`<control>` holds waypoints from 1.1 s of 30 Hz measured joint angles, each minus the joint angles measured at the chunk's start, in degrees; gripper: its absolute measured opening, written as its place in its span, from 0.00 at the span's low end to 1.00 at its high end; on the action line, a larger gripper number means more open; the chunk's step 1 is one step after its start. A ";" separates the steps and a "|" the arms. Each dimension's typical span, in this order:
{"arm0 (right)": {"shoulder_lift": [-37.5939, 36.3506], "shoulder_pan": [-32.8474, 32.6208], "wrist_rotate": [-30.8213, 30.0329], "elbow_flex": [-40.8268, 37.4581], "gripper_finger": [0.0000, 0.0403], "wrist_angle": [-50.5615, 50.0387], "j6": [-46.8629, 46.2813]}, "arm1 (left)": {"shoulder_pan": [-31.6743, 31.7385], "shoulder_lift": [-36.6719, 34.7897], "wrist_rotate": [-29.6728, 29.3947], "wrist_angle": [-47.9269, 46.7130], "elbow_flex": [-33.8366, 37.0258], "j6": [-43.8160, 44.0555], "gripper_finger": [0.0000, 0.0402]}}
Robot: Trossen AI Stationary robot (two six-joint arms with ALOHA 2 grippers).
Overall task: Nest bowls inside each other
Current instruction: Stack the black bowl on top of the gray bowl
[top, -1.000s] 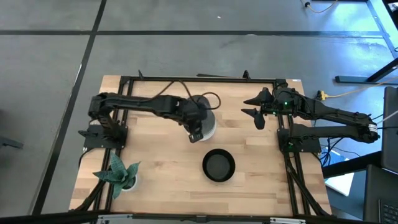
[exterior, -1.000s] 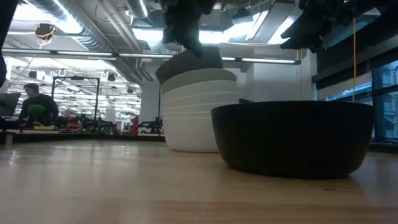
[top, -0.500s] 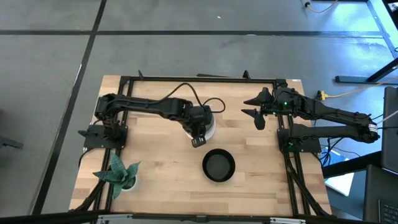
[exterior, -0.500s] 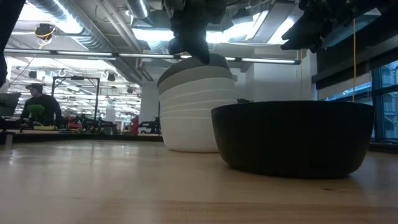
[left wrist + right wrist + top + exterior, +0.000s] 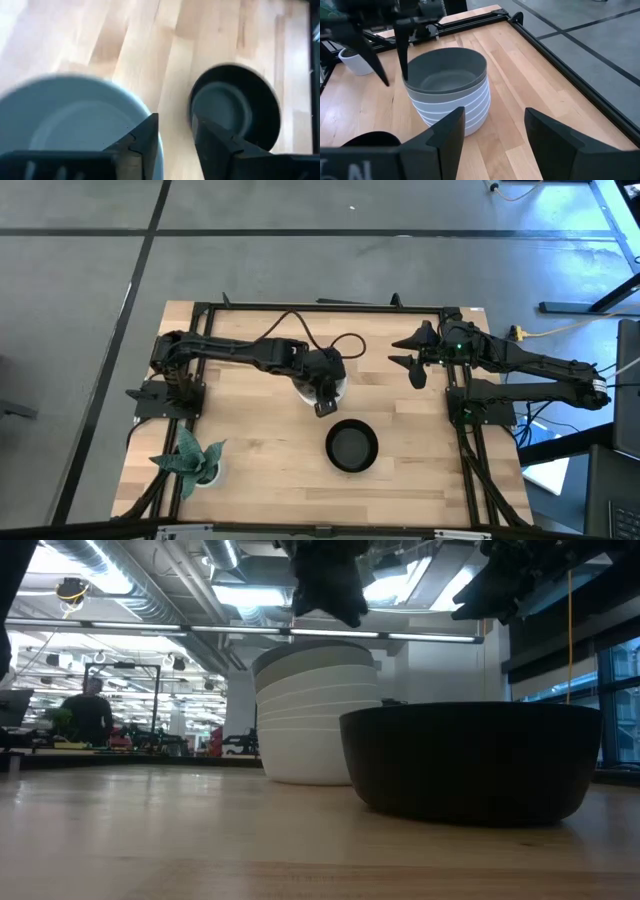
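Grey bowl (image 5: 446, 75) tops nested stack (image 5: 451, 107); black bowl (image 5: 351, 446) seemingly empty.

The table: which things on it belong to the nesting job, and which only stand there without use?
Belong to the job:
- stack of bowls, grey on top, white below
- black bowl, apart from the stack
- left pincer, open above the stack's rim

Only standing there:
- potted plant, at the table's corner
- right pincer, open, waiting at the side
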State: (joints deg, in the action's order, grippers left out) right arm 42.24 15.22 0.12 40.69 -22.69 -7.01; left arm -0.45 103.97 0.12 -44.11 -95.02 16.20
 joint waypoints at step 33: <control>11.17 -28.43 -8.02 0.00 0.51 5.60 -19.32 | -12.06 -42.19 -26.12 33.37 44.81 0.18 0.34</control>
State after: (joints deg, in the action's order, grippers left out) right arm 53.41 -13.20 -7.90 40.69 -17.09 -26.32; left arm -12.51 61.79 -26.00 -10.74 -50.21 16.38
